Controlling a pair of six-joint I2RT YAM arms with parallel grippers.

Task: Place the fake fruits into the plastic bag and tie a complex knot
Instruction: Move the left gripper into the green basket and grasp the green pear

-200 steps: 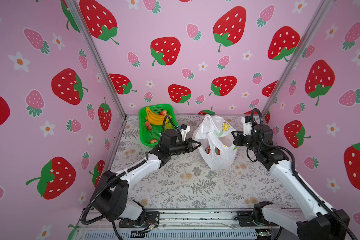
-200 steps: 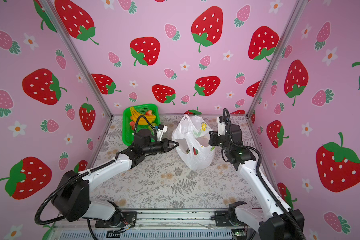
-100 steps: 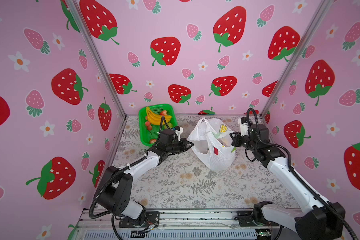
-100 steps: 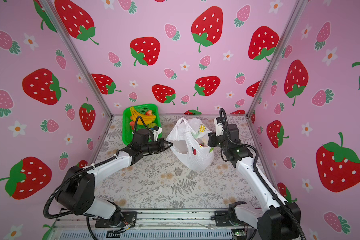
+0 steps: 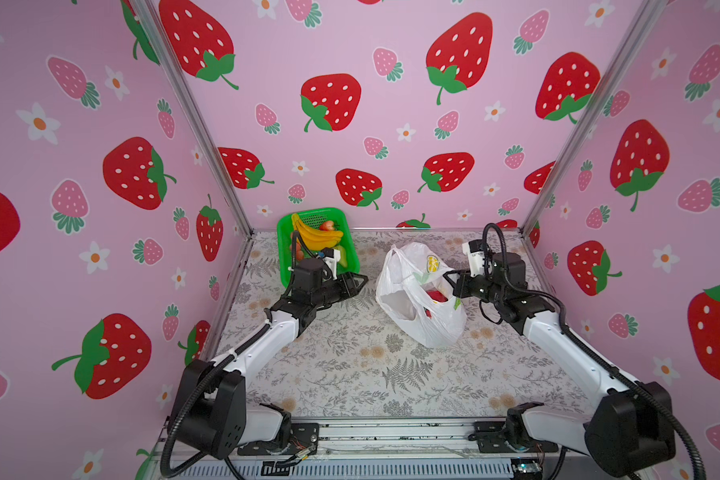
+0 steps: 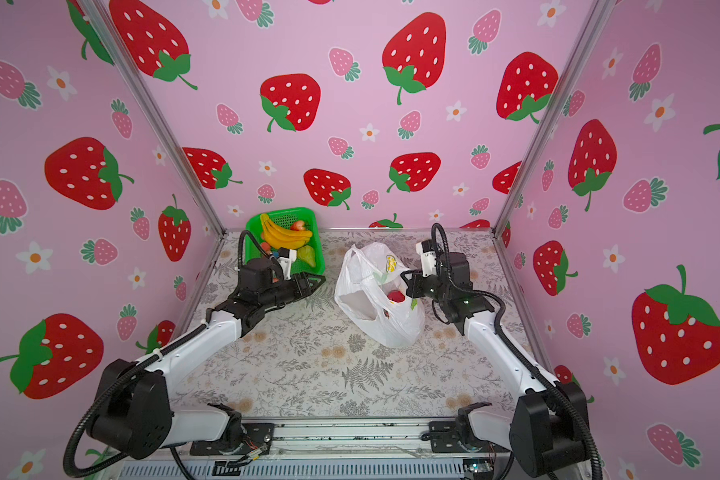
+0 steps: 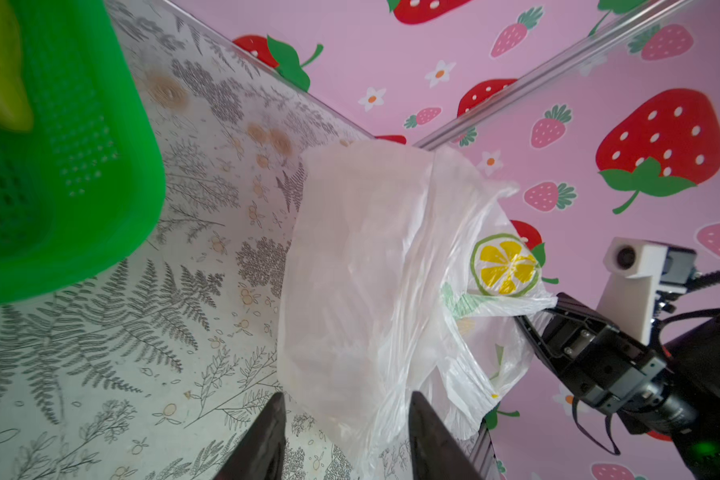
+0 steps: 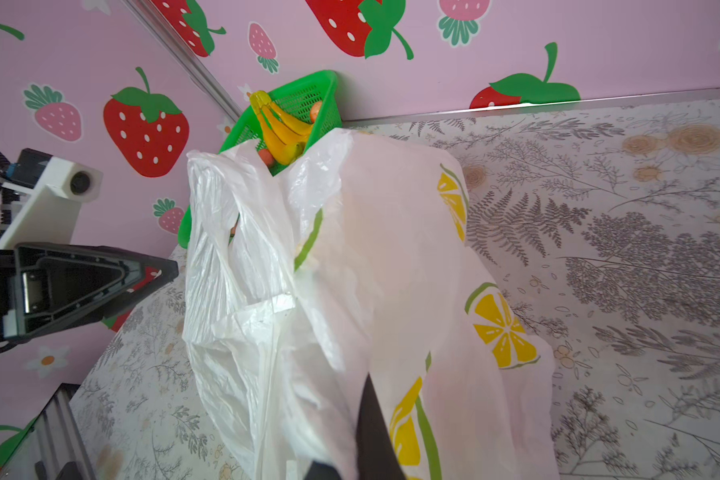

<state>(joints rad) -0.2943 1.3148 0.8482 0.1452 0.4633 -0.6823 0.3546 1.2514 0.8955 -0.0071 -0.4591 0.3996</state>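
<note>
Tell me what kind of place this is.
Probably a staged robot demo booth: strawberry-print walls box in a fern-patterned tabletop, and two robot arms are mounted on a rail at its front.

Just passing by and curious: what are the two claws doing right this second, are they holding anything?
Left gripper: open, holding nothing.
Right gripper: closed, pinching the edge of the plastic bag.
</note>
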